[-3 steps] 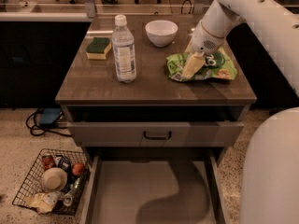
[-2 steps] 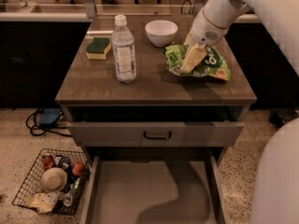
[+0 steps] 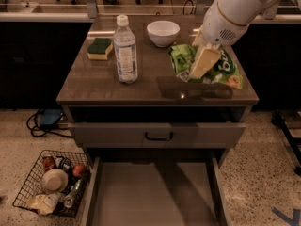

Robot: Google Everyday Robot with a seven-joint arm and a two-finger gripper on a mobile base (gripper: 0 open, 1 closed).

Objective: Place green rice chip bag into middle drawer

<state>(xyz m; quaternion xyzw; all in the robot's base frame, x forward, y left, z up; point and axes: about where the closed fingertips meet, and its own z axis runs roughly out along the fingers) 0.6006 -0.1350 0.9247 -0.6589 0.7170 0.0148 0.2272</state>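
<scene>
1. one open box nearest the camera: the middle drawer (image 3: 150, 197) is pulled out at the bottom of the view, its pale floor bare apart from a soft shadow, so it can already take something.
2. wire basket (image 3: 56, 153) of odds and ends sits on the floor left of the drawer, not part of the task.
3. drawer front (image 3: 117, 134) with the small black handle is above the open box, sitting under the tabletop (image 3: 94, 86).
4. main change: a second ago the green rice chip bag (image 3: 225, 69) lay flat on the right side of the top. now it looks raised, with a dark shadow (image 3: 197, 89) on the wood under and in front of it.
5. gripper (image 3: 197, 68) is over the bag's left half, the cream finger angled down across it. the jaws look to be pinching the bag.
6. meaning, as a judgement: the grasp step looks done and the lift has begun. carrying it forward and down into the drawer is still to do.
7. risk: the crinkly bag hangs off to one side and could slip.
8. water bottle (image 3: 126, 51) stands upright mid-left, well apart from the bag.
9. sponge (image 3: 100, 48) is at the far left, and the white bowl (image 3: 162, 33) is just behind the bag. neither has moved.
</scene>
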